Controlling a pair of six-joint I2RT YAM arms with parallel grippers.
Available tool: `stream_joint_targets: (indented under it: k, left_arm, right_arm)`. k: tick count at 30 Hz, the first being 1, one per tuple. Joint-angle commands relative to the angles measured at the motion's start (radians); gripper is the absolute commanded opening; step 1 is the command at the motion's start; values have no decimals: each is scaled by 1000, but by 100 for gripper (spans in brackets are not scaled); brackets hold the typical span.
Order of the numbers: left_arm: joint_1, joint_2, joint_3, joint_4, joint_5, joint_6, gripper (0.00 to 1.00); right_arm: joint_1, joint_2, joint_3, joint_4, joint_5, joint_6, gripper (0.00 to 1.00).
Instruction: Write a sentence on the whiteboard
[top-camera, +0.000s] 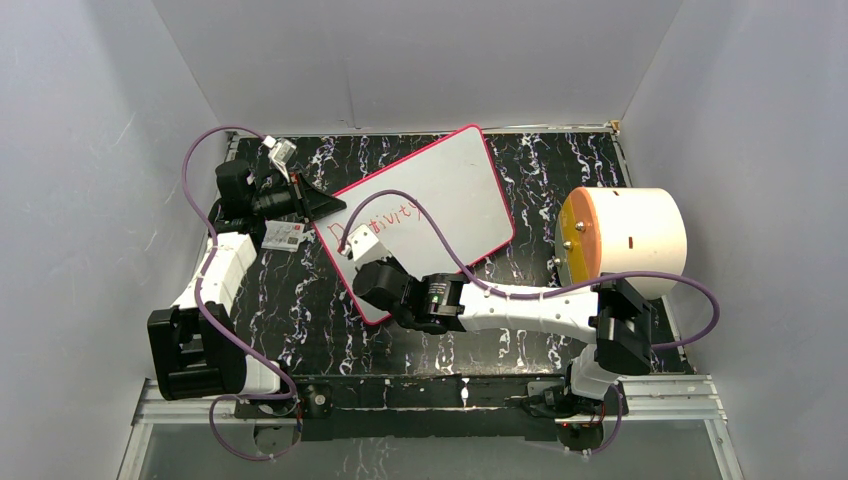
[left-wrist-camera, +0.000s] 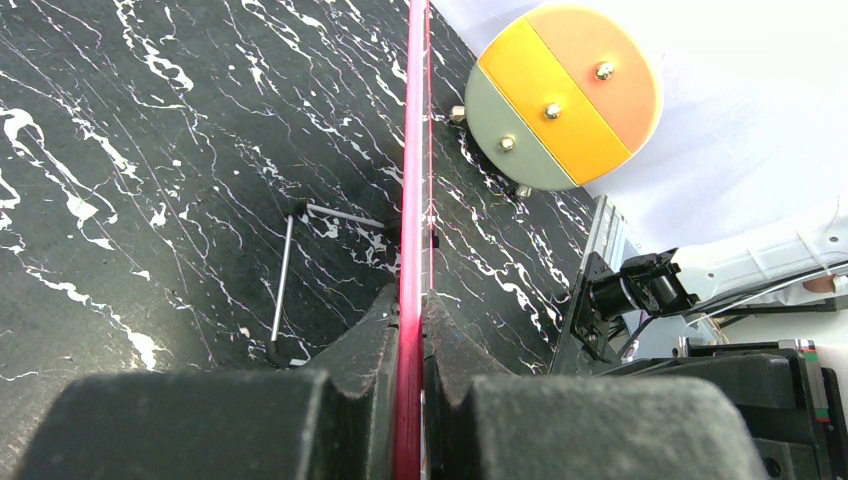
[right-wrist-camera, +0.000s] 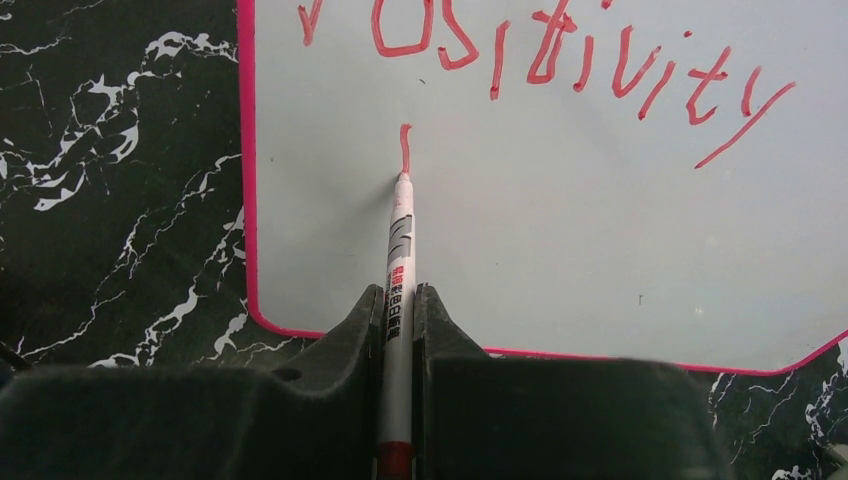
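The whiteboard (top-camera: 440, 205) lies slanted on the dark marbled table, white with a pink-red frame (right-wrist-camera: 243, 180). My left gripper (top-camera: 325, 203) is shut on the board's left edge (left-wrist-camera: 411, 200), seen edge-on between its fingers. My right gripper (right-wrist-camera: 398, 300) is shut on a white marker (right-wrist-camera: 400, 260) whose tip touches the board. The sentence (right-wrist-camera: 560, 50) reads "Positivity" in red on the top line; under it is one short red stroke (right-wrist-camera: 405, 148) at the marker's tip. From above, the right wrist (top-camera: 400, 285) hangs over the board's near corner.
A big white drum with an orange and yellow face (top-camera: 625, 240) stands on the table to the right of the board. A small printed card (top-camera: 283, 235) lies by the left arm. A thin wire stand (left-wrist-camera: 290, 270) shows behind the board in the left wrist view.
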Motion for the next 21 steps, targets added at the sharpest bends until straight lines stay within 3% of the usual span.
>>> stream_joint_targets:
  k: [1,11,21]
  left_arm:
    - [-5,26,-15,-53,-105,78,0]
    - [-5,29,-15,-53,-107,79,0]
    - [-5,33,-15,-53,-108,78,0]
  right_arm:
    - [4,-6,24,-27,-12,42,0]
    - [10,-18,13,-40,-3,54,0]
    - [11,-59,-42,62,45,31,0]
